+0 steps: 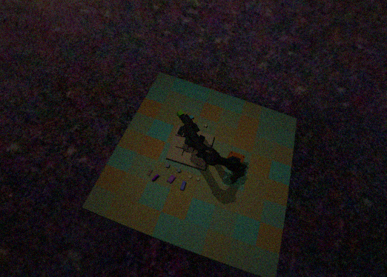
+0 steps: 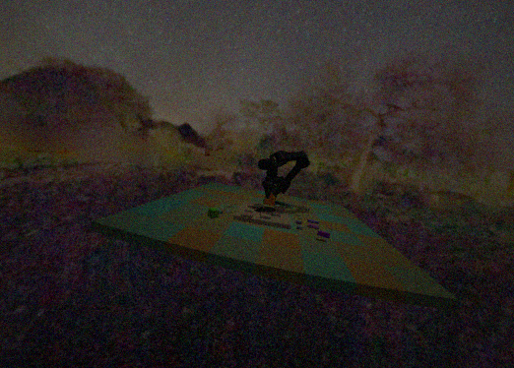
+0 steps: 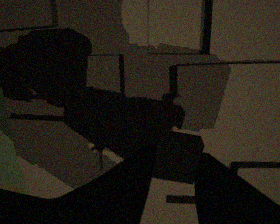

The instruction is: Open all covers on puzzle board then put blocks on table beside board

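Note:
The puzzle board (image 1: 175,153) (image 2: 261,223) is a pale slab, partly hidden under the arm in the top view. The wrist view shows its pale surface (image 3: 252,117) with dark slots and edges. My gripper (image 3: 175,157) is shut on a dark block (image 3: 179,159) above the board; its colour is too dark to tell. A purple block (image 1: 155,178) (image 2: 323,234), a violet block (image 1: 171,179) and a blue block (image 1: 183,186) lie on the table beside the board. A green block (image 1: 180,113) (image 2: 213,212) lies off its opposite side. Cover positions are too dark to tell.
The checkered table (image 1: 222,241) (image 2: 236,257) carries several small pale pieces near the board. An orange box (image 1: 236,157) (image 2: 269,201) stands near the arm's base. The arm and its shadow cover part of the board.

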You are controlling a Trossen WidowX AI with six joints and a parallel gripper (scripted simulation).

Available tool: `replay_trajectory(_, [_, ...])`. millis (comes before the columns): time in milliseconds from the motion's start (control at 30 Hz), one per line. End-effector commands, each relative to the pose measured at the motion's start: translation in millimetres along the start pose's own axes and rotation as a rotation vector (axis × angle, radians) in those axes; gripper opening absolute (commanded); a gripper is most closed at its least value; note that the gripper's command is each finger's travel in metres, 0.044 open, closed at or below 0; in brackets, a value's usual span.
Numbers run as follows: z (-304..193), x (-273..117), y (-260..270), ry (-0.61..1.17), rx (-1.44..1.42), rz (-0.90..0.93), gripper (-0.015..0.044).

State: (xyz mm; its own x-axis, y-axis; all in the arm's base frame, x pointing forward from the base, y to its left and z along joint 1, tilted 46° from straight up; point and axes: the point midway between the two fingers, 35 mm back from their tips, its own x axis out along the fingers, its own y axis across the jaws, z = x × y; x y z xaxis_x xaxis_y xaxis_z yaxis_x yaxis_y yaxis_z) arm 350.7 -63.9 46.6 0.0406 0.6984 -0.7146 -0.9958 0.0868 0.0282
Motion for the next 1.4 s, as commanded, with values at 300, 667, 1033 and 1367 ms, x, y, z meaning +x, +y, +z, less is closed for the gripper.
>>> replay_trajectory(300, [-50.9, -4.4, 3.6, 0.02, -0.002, -0.002, 0.008])
replay_trajectory(667, [-93.4, -6.8, 12.8, 0.027, 0.0, -0.002, 0.008])
replay_trajectory(1033, [-134.7, -7.4, 26.6, 0.029, 0.001, 0.001, 0.008])
replay_trajectory(1367, [-171.2, -6.1, 43.4, 0.025, 0.0, 0.004, 0.008])
